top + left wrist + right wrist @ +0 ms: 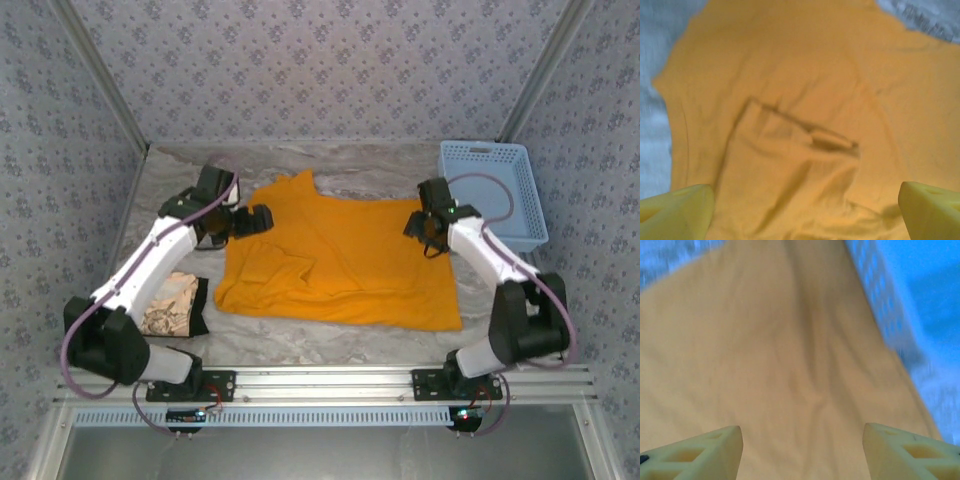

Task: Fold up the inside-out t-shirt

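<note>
We've got the left gripper (256, 221) spread wide open and right gripper (430, 232) partly open, closing, over opposite side edges of the orange-yellow t-shirt (340, 262), lying mostly flat between them, rumpled up by the left one, blue basket (498, 190) beside the right.

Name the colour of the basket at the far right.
The basket is light blue, clearest in the top external view.

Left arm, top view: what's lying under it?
A crumpled beige cloth with dark drawing and black edge lies on the grey table beneath the white left arm, which covers its left part.
</note>
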You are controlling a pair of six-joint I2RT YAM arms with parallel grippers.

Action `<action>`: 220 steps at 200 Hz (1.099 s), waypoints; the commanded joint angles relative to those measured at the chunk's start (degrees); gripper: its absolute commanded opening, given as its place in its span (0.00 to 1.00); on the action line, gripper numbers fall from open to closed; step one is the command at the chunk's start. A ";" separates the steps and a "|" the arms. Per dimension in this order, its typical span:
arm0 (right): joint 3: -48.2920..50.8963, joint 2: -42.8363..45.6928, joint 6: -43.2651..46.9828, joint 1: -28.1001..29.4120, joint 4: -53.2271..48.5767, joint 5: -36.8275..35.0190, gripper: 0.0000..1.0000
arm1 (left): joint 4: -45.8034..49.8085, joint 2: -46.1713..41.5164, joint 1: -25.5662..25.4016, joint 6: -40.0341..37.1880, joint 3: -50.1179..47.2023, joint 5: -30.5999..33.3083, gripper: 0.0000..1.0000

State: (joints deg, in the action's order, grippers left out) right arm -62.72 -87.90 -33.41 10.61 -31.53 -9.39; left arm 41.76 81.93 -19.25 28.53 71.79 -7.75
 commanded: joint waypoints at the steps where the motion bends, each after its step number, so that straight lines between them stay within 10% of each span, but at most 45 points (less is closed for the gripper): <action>1: -8.96 -7.10 4.45 -2.90 3.01 0.79 0.67 | -4.99 8.20 2.29 -9.18 6.87 -1.62 0.95; 41: -25.14 -23.32 6.08 -5.60 -0.48 -0.79 0.64 | -14.54 27.27 5.84 -11.34 21.08 -5.44 0.91; 141: -46.97 -45.46 5.88 -5.78 -10.07 -2.06 0.61 | 6.02 76.11 6.96 -11.60 85.53 -3.54 0.86; 220: -45.53 -47.20 4.80 -5.91 -10.07 -0.17 0.58 | 7.88 74.63 5.81 -15.57 75.48 -11.67 0.63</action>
State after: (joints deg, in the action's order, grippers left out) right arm -108.16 -133.29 -28.21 4.89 -39.24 -10.48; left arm 45.95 157.64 -12.67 14.17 151.02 -13.78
